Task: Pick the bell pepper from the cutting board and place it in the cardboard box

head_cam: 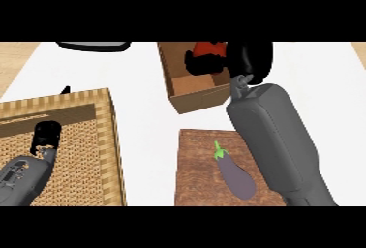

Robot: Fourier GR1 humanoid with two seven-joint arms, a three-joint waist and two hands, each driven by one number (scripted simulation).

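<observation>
The red bell pepper [208, 48] is over the open cardboard box [187, 95] at the top middle of the counter. My right hand [250, 57] is above the box's right side, and its black fingers [204, 64] curl round the pepper and hide its lower part. The grey right forearm [275, 140] runs up from the lower right across the brown cutting board [196, 181]. My left hand [47, 133] rests at the lower left with relaxed fingers, holding nothing.
A purple eggplant [237, 175] with a green stem lies on the cutting board. A large woven tray [107, 145] with a wooden rim lies under the left hand. A dark rounded object [93, 46] shows at the top left edge.
</observation>
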